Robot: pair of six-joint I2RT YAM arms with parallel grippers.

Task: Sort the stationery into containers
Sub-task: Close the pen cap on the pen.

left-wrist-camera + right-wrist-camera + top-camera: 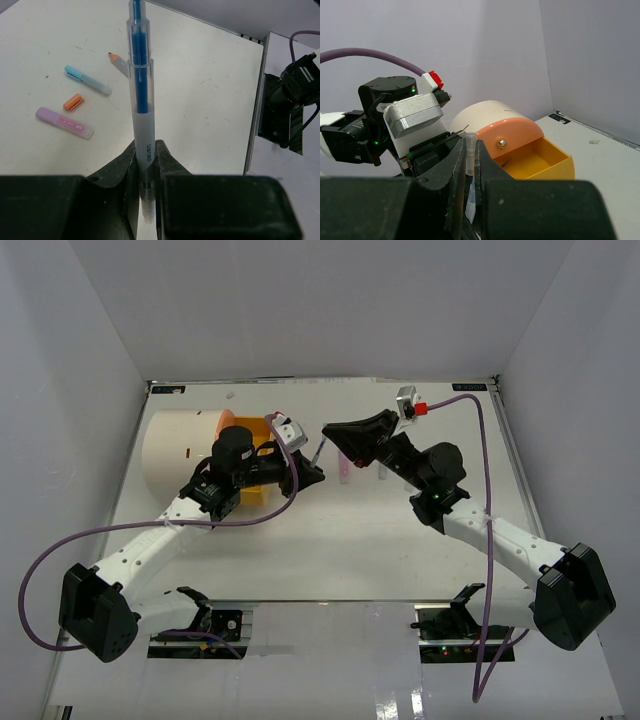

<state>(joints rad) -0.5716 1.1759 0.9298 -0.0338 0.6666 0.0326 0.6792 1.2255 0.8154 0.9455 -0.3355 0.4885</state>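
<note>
While working outward from the arm bases, found left claw (146, 155) clamped tight on blue pen (140, 85), gripped at its frosted lower barrel, clear of the desk (210, 100). Found right claw (468, 155) likewise closed, pinching a clear pen end; judged the same pen from the overhead view. Noted pen held aloft between both arms, near the open orange drawer (545, 172), to its right. Recorded drawer standing out of cream drum (180, 445), below a brass knob (502, 143) on the drum's orange face (512, 132). Logged farther off, lying flat and apart on the desk: pink highlighter (65, 122), orange cap (73, 101), light blue marker (87, 80), pencil (117, 62) partly hidden behind the pen.
</note>
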